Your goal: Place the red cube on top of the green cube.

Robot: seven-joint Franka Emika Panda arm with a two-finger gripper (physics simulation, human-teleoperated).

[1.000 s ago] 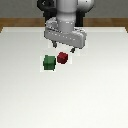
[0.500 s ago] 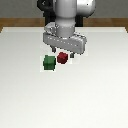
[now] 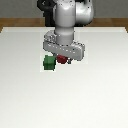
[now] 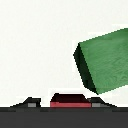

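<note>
1. On the white counter (image 3: 20,90), in the exterior view, the small dark red matte cube (image 3: 62,59) sits just beside the small dark green matte cube (image 3: 49,62), the red one toward the exterior view's right. The white arm's gripper (image 3: 63,58) hangs low directly over the red cube, its broad grey hand body covering the cube's upper part. Both cubes rest on the counter; nothing is stacked yet.

2. At the wrist view, the red cube (image 4: 69,99) lies between the two dark fingertips (image 4: 31,103), one on each side of it. The jaws stand apart and straddle the cube; whether the pads already touch its faces I cannot tell. The green cube (image 4: 104,62) looks large, turned at an angle, close by but apart from the red one.

3. By my judgement the grasp is the step in hand. Next the jaws need to close squarely on the red cube, then lift it clear above the green cube's top before moving across and lowering gently, without nudging the green neighbour.
</note>
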